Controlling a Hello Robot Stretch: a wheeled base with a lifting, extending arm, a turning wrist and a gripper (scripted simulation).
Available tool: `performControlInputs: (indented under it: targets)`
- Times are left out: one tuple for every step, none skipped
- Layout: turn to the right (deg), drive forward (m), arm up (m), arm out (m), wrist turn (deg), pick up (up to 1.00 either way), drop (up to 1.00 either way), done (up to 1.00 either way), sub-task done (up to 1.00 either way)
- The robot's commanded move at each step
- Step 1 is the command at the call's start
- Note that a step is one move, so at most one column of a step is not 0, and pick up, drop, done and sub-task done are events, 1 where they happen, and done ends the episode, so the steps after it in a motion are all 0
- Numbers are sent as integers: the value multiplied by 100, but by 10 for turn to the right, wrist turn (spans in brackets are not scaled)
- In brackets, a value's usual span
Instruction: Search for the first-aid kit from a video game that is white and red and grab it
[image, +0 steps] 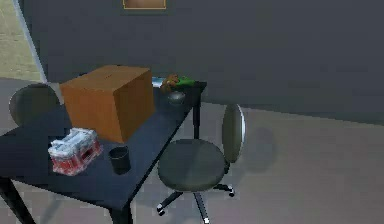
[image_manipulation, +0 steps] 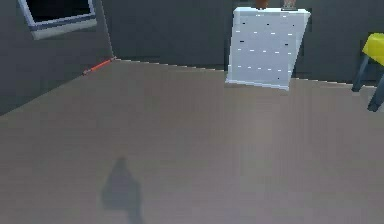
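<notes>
Forward view gives me a white and red box (image: 75, 150), which I take for the first-aid kit, lying flat toward the near edge of the dark desk (image: 168, 118), just in front of the cardboard box (image: 110, 100) and beside a dark cup (image: 120, 159). I judge the near edge the side to reach from, since the office chair (image: 200, 162) crowds the desk's right edge. The kit looks low and blocky, white with red bands, its markings too small to make out; how my pincer stands I cannot tell.
</notes>
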Motion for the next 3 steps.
performControlInputs:
  targets:
    - [0,40,0,0,0,0,0,0,0]
    - [-450,0,0,0,0,0,0,0,0]
    - [-450,0,0,0,0,0,0,0,0]
